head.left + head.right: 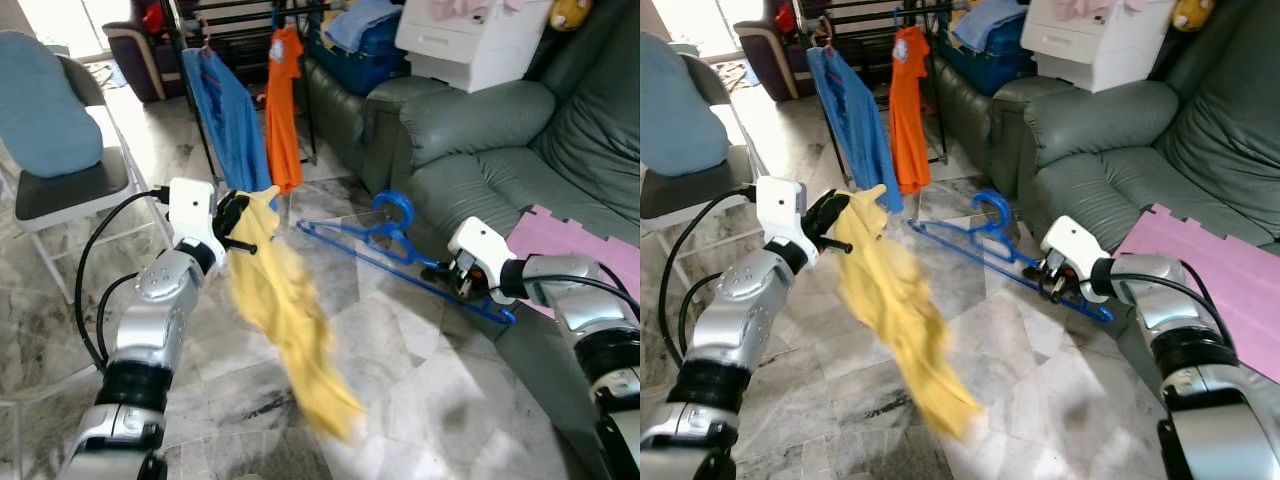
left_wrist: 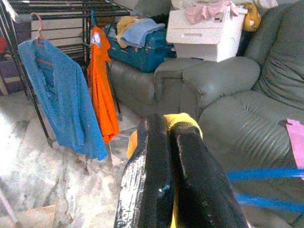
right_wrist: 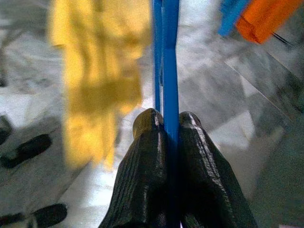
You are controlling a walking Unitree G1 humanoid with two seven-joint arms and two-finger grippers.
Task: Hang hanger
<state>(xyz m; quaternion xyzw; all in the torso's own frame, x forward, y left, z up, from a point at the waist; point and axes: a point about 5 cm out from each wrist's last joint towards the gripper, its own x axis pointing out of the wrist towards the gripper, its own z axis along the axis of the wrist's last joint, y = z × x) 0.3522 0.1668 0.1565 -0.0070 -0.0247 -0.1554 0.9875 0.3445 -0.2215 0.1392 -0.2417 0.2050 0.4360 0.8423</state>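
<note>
My left gripper (image 1: 243, 222) is shut on the top of a yellow garment (image 1: 288, 330), which hangs down blurred over the marble floor. The left wrist view shows the yellow cloth (image 2: 181, 119) pinched between the black fingers (image 2: 190, 175). My right gripper (image 1: 452, 277) is shut on the lower end of a blue hanger (image 1: 385, 240); the hanger is held out flat above the floor, hook (image 1: 397, 208) toward the sofa. In the right wrist view the blue bar (image 3: 170, 66) runs out from between the fingertips (image 3: 148, 124), with the yellow garment (image 3: 97, 71) beyond it.
A dark clothes rack (image 1: 215, 90) at the back carries a blue garment (image 1: 228, 115) and an orange shirt (image 1: 284, 105). A grey-green sofa (image 1: 500, 140) stands at right with a white box (image 1: 470, 40) on it; a pink mat (image 1: 580, 235) lies below. A chair (image 1: 60, 170) stands at left.
</note>
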